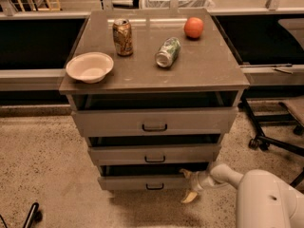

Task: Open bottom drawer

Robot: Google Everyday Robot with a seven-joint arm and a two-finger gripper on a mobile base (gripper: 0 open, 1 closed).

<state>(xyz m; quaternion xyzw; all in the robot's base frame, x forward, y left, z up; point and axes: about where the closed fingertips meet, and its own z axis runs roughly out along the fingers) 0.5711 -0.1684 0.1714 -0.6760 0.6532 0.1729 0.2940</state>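
The bottom drawer [142,181] is the lowest of three grey-brown drawers in the cabinet, with a small dark centre pull handle [155,186]. It stands slightly pulled out, with a dark gap above its front. My gripper [189,185] is at the drawer's right end, low by the floor, on the end of my white arm [266,198]. One yellowish finger [186,174] rests at the top right corner of the drawer front and the other finger points down toward the floor, so the fingers are spread apart and hold nothing.
On the cabinet top [209,70] stand a white bowl [90,66], an upright brown can [123,37], a green can on its side [168,52] and an orange [193,27]. An office chair base [270,139] stands at the right. A dark object [32,214] lies at bottom left.
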